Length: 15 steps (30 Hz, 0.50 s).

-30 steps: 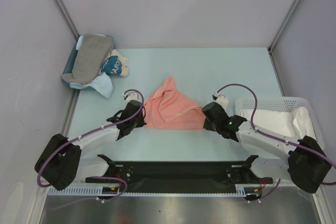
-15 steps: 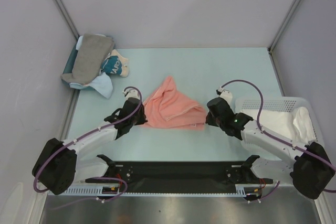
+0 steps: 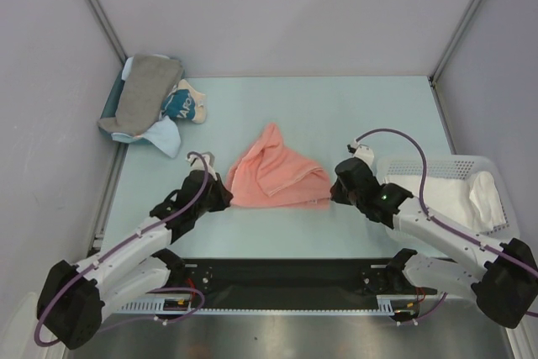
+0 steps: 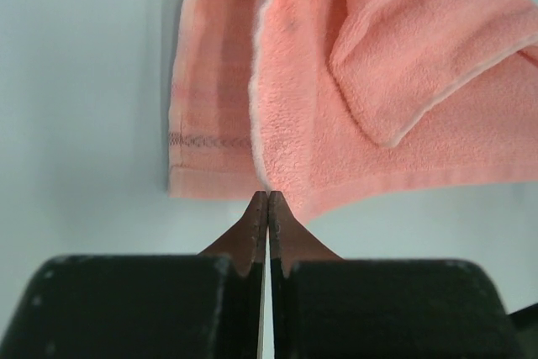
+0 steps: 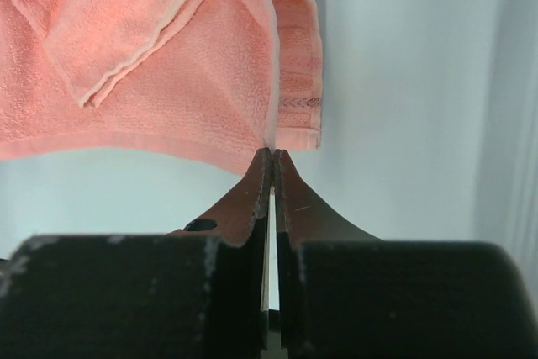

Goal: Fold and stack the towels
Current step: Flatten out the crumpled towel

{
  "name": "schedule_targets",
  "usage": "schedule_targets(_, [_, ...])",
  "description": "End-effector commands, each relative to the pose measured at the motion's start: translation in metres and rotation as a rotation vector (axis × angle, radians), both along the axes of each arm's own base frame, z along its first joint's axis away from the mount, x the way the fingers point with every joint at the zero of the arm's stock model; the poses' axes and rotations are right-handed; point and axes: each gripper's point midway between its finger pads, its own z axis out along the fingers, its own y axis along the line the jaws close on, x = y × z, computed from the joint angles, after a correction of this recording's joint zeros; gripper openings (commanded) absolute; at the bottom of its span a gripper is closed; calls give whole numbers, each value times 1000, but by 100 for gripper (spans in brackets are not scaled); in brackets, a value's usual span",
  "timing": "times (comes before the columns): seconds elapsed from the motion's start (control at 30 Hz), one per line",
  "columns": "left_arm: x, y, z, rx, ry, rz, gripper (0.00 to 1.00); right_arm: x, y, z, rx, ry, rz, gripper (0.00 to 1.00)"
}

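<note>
At the tips of my left gripper (image 4: 267, 199), the jaws are pressed shut on the near hem of the pink towel (image 4: 361, 81), catching only its very edge. The right gripper (image 5: 271, 153) is closed the same way on the opposite near corner. Between them the towel lies crumpled on the table (image 3: 336, 115), layers folded over each other. The white towel (image 3: 437, 195) sits in the basket (image 3: 437, 164) to the right, and the grey towel (image 3: 145, 90) is well apart at the far left. My worry is the thin pinch: if I lift, a corner may slip out. Either jaw may also hold just one layer, so the spread comes out skewed.
</note>
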Motion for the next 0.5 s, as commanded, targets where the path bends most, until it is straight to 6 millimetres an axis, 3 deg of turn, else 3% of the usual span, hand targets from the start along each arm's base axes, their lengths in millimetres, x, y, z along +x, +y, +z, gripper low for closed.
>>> schedule_targets(0.0, [-20,3,-19,-42,74,3,0,-4,-1,1,0,-6,4,0])
schedule_targets(0.17, [-37,1,-52,-65,158,-5,0,-7,-2,-21,-29,39,2,0])
schedule_targets(0.43, [-33,-3,-69,-34,186,-24,0,-3,2,-34,-43,60,7,0])
schedule_targets(0.47, [-33,-2,-70,-31,188,-23,5,-3,2,-34,-46,59,9,0])
